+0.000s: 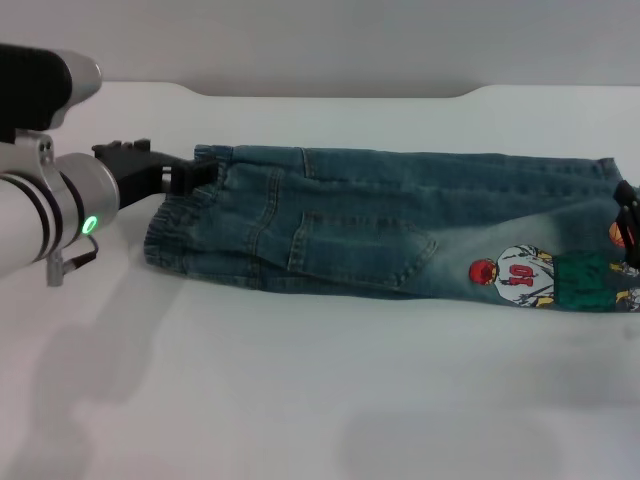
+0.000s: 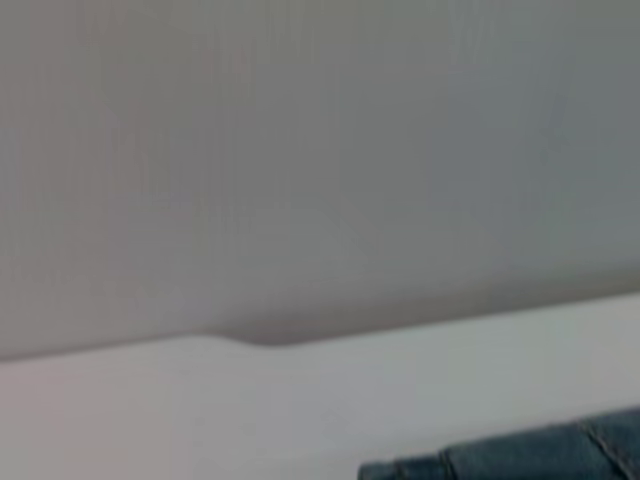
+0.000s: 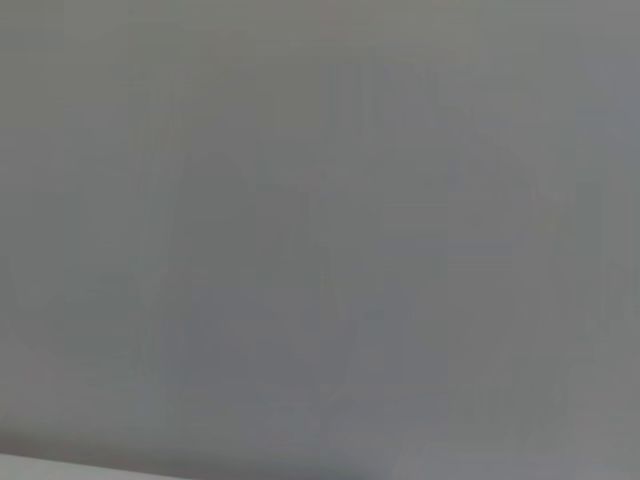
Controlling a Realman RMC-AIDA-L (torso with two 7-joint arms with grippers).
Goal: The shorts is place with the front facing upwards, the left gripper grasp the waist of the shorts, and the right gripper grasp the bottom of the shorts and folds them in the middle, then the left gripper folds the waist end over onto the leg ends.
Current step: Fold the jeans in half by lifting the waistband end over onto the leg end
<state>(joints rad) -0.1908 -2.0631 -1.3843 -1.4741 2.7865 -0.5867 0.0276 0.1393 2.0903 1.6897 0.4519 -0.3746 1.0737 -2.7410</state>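
One right pincer (image 1: 627, 225) cut off at 3 o'clock, state indeterminate | left pincer (image 1: 195, 172) open above waist end (image 1: 180, 225) | shorts (image 1: 380, 235) folded, long axis 9–3, on surface (image 1: 300, 400).

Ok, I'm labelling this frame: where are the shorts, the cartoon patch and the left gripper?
shorts (image 1: 350, 235), head view, mid denim by the pocket.
cartoon patch (image 1: 515, 275), head view, on the number 10.
left gripper (image 1: 195, 172), head view, jaws at the waistband.

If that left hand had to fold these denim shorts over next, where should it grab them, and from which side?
Probably the puckered waist end of the shorts, approached from the robot's left. The shorts lie already folded lengthwise, waistband toward the left hand, which is right at its far corner; the leg ends lie by the right hand.
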